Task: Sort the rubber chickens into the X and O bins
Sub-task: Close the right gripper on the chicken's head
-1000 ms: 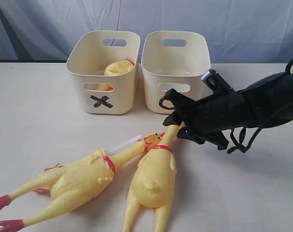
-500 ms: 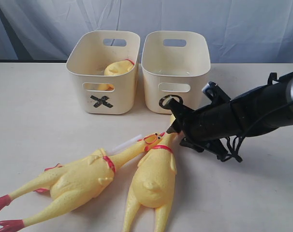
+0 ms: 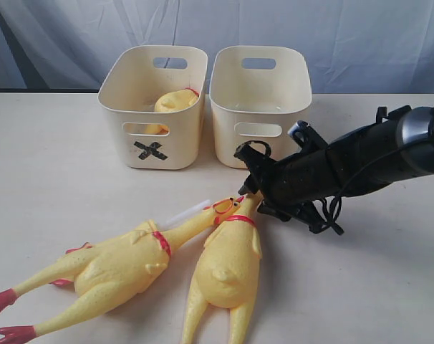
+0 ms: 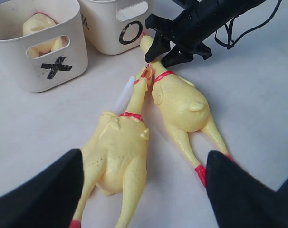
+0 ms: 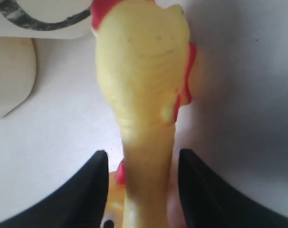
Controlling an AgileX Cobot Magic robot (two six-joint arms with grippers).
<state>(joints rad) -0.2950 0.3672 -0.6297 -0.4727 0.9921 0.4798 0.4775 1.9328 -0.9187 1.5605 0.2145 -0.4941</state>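
Note:
Two whole rubber chickens lie on the table, the left chicken [image 3: 109, 269] [image 4: 118, 147] and the right chicken [image 3: 228, 261] [image 4: 182, 99]. A white tube [image 3: 181, 213] pokes out from under the left one's neck. A headless yellow body [image 3: 175, 100] sits in the X bin [image 3: 152, 147] [image 4: 39, 66]. The O bin [image 3: 260, 93] [image 4: 118, 28] holds nothing I can see. My right gripper [image 3: 249, 190] [image 5: 143, 154] is open, its fingers [image 5: 94, 190] straddling the right chicken's neck with a gap on each side. My left gripper [image 4: 143, 154] hangs open above the chickens' legs.
The two bins stand side by side at the back of the pale table [image 3: 45, 172]. A grey-blue cloth backdrop [image 3: 346, 36] hangs behind them. The right arm [image 3: 360, 161] stretches low over the table from the right and partly hides the O mark in the exterior view.
The right arm has swung and dropped lower, and its jaws now sit further down round the right chicken's neck. Neither chicken nor bin has moved.

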